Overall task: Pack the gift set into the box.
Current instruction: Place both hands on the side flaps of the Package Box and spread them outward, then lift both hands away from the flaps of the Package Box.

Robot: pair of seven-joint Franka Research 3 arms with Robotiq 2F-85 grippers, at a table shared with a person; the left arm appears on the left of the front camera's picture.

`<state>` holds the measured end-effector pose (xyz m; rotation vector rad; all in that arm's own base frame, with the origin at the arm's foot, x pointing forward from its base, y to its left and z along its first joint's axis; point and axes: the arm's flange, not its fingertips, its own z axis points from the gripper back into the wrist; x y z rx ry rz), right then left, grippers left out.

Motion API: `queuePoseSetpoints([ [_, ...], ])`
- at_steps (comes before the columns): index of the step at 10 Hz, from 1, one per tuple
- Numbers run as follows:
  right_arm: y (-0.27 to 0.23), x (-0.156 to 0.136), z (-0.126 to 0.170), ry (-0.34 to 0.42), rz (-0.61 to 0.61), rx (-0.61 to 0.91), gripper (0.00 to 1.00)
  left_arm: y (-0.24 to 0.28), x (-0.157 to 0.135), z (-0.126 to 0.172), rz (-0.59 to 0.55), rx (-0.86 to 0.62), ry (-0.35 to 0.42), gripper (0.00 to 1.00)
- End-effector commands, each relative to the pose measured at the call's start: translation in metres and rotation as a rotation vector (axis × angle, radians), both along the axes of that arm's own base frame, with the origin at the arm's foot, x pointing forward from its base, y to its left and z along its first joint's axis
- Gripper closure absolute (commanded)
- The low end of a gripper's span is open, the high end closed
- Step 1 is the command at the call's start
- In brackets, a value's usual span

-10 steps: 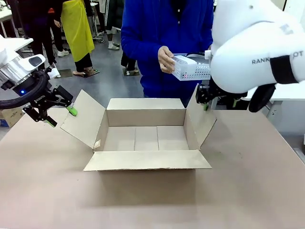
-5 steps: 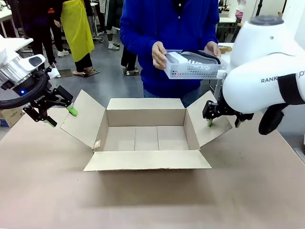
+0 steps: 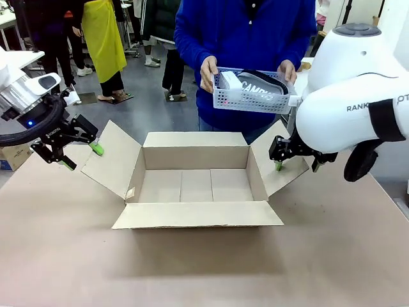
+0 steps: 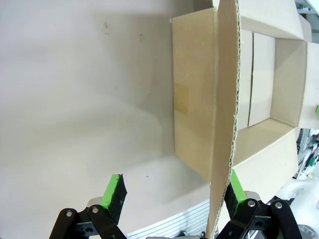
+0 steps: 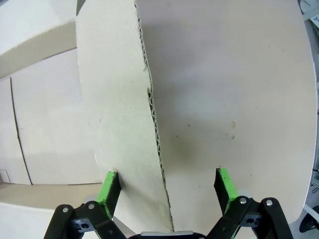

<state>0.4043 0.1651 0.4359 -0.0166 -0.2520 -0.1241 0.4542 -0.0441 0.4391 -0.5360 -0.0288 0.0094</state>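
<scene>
Holding the white basket [image 3: 252, 101], a person's hands [image 3: 209, 73] flank its pouch [image 3: 263, 84].

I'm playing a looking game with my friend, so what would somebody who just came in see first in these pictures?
Probably the big open brown cardboard box in the middle of the table, its four flaps spread out. Next comes the bright blue top of the person at the far side, who holds a white plastic basket full of holes above the box's far edge. Then the shiny white robot arm on the right of the front view.
</scene>
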Motion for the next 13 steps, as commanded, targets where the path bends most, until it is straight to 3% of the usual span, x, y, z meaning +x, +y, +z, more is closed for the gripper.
queuePoseSetpoints([
  [1, -0.0032, 0.0024, 0.0034, -0.003, -0.013, -0.020, 0.00, 0.0002, -0.0018, 0.0003, 0.008, 0.018, -0.001, 0.00],
  [13, -0.0032, 0.0024, 0.0034, -0.003, -0.013, -0.020, 0.00, 0.0002, -0.0018, 0.0003, 0.008, 0.018, -0.001, 0.00],
])
